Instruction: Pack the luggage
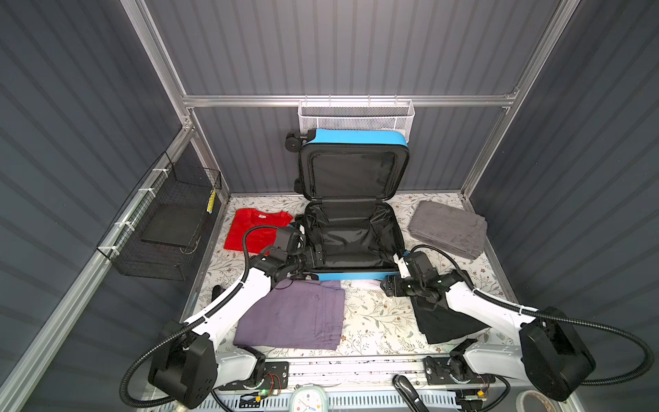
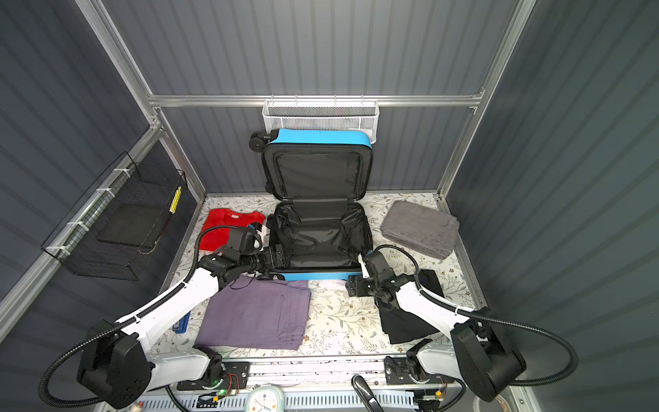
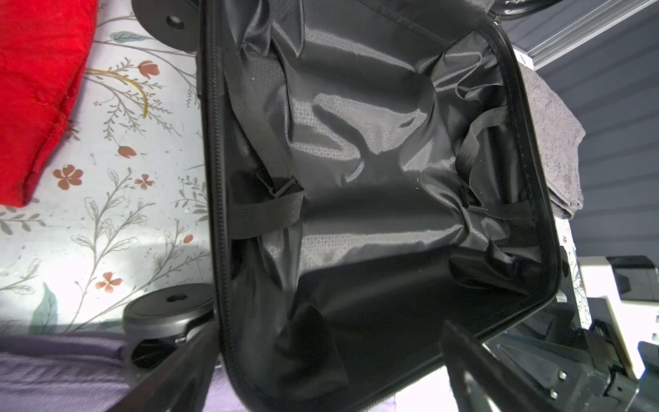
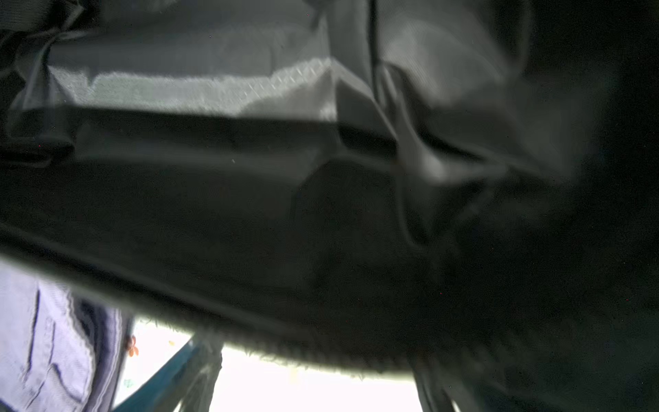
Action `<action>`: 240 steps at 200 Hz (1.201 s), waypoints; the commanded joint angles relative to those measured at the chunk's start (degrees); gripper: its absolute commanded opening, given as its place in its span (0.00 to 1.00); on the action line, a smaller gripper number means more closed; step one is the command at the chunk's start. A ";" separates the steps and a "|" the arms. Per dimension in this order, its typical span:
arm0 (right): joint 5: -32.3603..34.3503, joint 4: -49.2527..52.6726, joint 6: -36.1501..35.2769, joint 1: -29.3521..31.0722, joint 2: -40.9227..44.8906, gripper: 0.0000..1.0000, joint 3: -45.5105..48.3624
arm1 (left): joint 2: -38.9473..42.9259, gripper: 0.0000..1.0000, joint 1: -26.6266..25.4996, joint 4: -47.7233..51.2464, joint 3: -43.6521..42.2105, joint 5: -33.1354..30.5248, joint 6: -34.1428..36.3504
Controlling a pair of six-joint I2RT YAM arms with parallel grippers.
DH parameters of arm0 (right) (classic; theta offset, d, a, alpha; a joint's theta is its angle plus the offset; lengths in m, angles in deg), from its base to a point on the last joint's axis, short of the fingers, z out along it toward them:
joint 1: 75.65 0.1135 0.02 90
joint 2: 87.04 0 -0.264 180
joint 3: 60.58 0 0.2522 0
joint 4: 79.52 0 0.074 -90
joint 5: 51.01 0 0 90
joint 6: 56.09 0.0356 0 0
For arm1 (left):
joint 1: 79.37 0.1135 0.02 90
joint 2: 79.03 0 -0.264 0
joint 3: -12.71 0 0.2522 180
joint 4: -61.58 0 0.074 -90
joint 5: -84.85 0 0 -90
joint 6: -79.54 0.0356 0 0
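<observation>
The small bright blue hard-shell suitcase (image 1: 356, 136) lay open at the back middle of the pale floral-printed tablecloth (image 1: 374, 317). Its lid stood upright against the rear wall, just below the white perforated metal basket (image 1: 356, 117). Its base lay flat with the black fabric lining bare and the straps unbuckled.

The left gripper (image 1: 317, 257) sat at the near left corner of the base. Its jaws were spread wide and grasped nothing, and in the left wrist view that corner's rim lay between the two fingers (image 3: 185, 360).

The right gripper (image 1: 385, 285) pointed leftward just in front of the suitcase's near right corner, above the cloth. Blurred dark fabric filled the right wrist view, so I could not tell whether its jaws were released or clenched.

A folded red T-shirt (image 1: 249, 228) lay left of the suitcase, and a folded grey towel (image 1: 449, 228) lay to its right. Folded lilac trousers (image 1: 296, 314) rested at the near left, touching the case's front wall. A black garment (image 1: 438, 321) lay under the right arm. A black wire basket (image 1: 160, 228) hung on the left wall
</observation>
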 commanded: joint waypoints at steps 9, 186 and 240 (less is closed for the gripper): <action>0.72 -0.79 -1.37 1.91 -1.59 0.81 -0.84 | -0.53 1.00 -0.77 -1.23 1.86 0.24 -0.77; 12.31 5.38 -4.96 15.76 -5.91 0.76 -3.18 | -2.63 1.00 -1.65 -2.48 2.53 0.07 -1.84; 13.06 5.05 -7.02 19.16 -11.51 0.60 -5.25 | -2.78 1.00 -1.84 -2.44 3.01 0.06 -2.17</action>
